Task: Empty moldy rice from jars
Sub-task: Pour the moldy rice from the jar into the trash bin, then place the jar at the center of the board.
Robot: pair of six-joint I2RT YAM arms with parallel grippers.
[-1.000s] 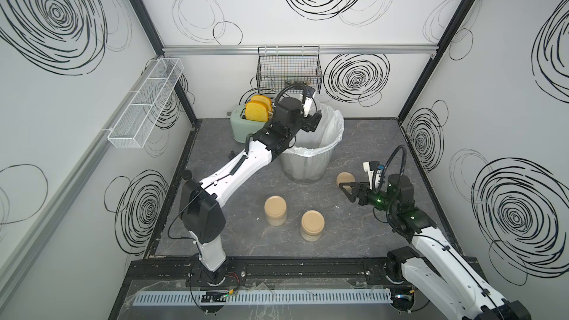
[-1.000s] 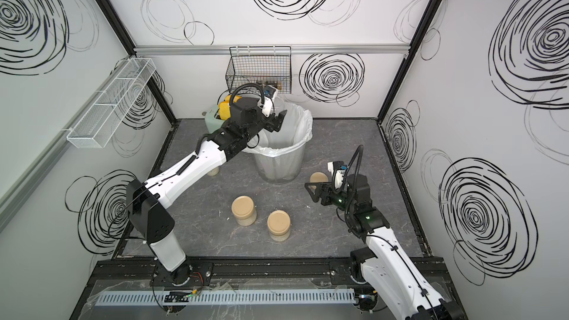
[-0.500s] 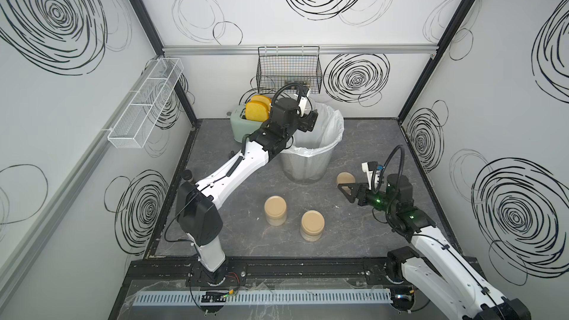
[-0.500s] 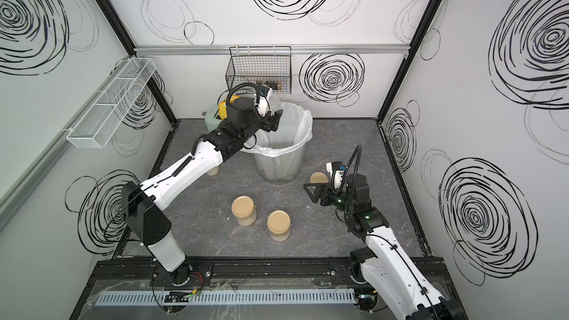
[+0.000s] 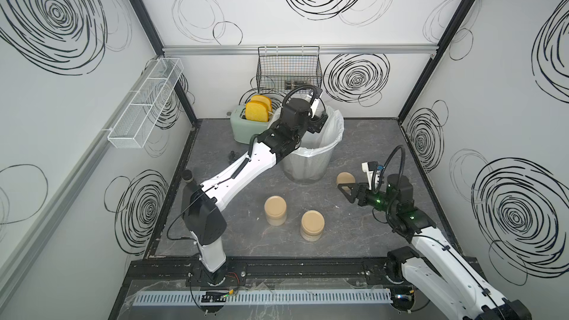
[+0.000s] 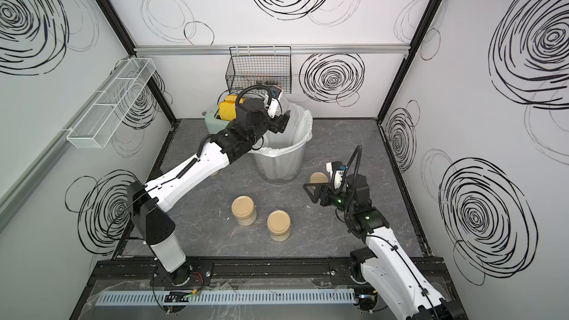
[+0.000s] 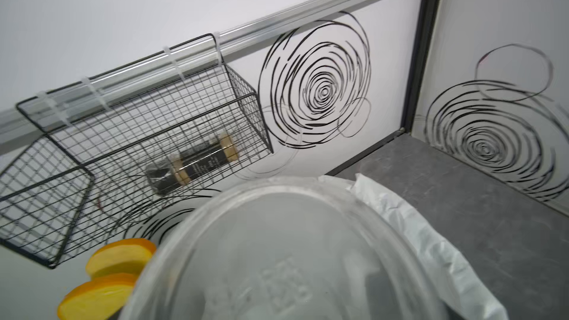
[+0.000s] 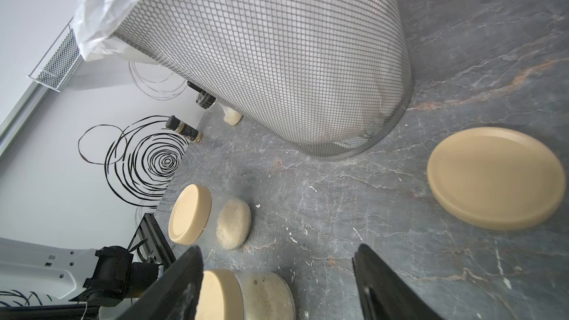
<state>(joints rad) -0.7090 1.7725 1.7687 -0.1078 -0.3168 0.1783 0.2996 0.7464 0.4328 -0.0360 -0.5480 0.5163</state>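
Observation:
My left gripper (image 5: 318,118) is shut on a clear lidless jar (image 7: 292,257) held over the mouth of the bin (image 5: 304,167). In the left wrist view its embossed base fills the foreground, and I see no rice in it. Two jars with tan lids (image 5: 275,210) (image 5: 312,225) stand on the table in both top views. Pale moldy rice (image 8: 234,226) shows through their walls. A loose tan lid (image 5: 345,177) lies flat right of the bin. My right gripper (image 5: 344,193) hovers open just in front of that lid (image 8: 495,177), its jaws wide apart with nothing between them.
A green toaster (image 5: 243,127) with yellow bread stands left of the bin (image 6: 280,164). A black wire basket (image 5: 289,75) hangs on the back wall and a white wire shelf (image 5: 144,103) on the left wall. A small black-capped bottle (image 8: 215,106) and a spice shaker (image 8: 184,129) stand at the left.
My left gripper with the jar has shifted a little to the right above the bin. The right arm has barely moved.

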